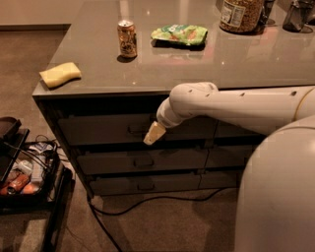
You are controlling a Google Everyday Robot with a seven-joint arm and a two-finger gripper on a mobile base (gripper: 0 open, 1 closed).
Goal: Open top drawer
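Note:
The top drawer [93, 130] is the tallest grey-brown front of the left stack under the counter. Its small rectangular handle [137, 129] sits at its centre. The front looks level with the two shallower drawers [113, 162] below it. My gripper [154, 133] is a cream tip at the end of the white arm [231, 106]. It points down and left, just right of the handle and slightly below it, close in front of the drawer face. I cannot tell whether it touches the handle.
On the counter [256, 59] stand a can [127, 39], a green bag [179, 34], a yellow sponge [60, 74] and a jar [241, 15]. A dark cart with clutter [22, 172] stands at the left. A cable [147, 201] runs across the floor.

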